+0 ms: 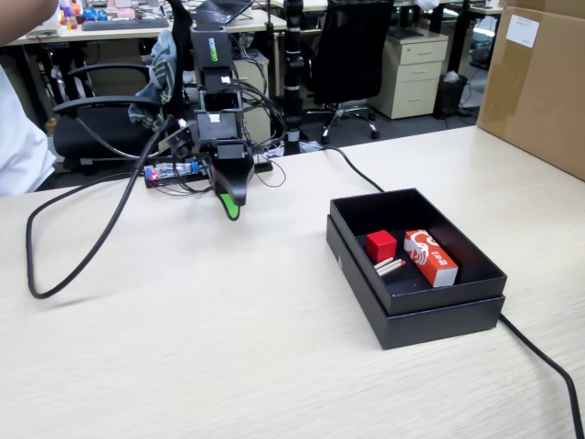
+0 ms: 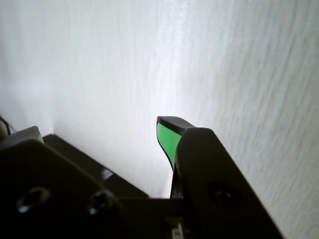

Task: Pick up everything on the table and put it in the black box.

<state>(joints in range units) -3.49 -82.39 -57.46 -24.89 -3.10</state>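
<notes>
Gripper [image 1: 232,208] parked near arm base, tip down at bare table [image 1: 228,347], jaws open w/ nothing between, per wrist view. 3 items already in black box [image 1: 416,315]: red cube [image 1: 381,245], red/white carton [image 1: 430,257], pale sticks [image 1: 390,266]. Tabletop looks cleared, so task prob done imo.

thick black cable [image 1: 73,265] across the table, cardboard box [image 1: 535,87] at right, office chairs [image 1: 352,50] behind

The hand [image 2: 99,132] is cut by the wrist view's lower edge — its left finger [image 2: 30,135] barely shows.
</notes>
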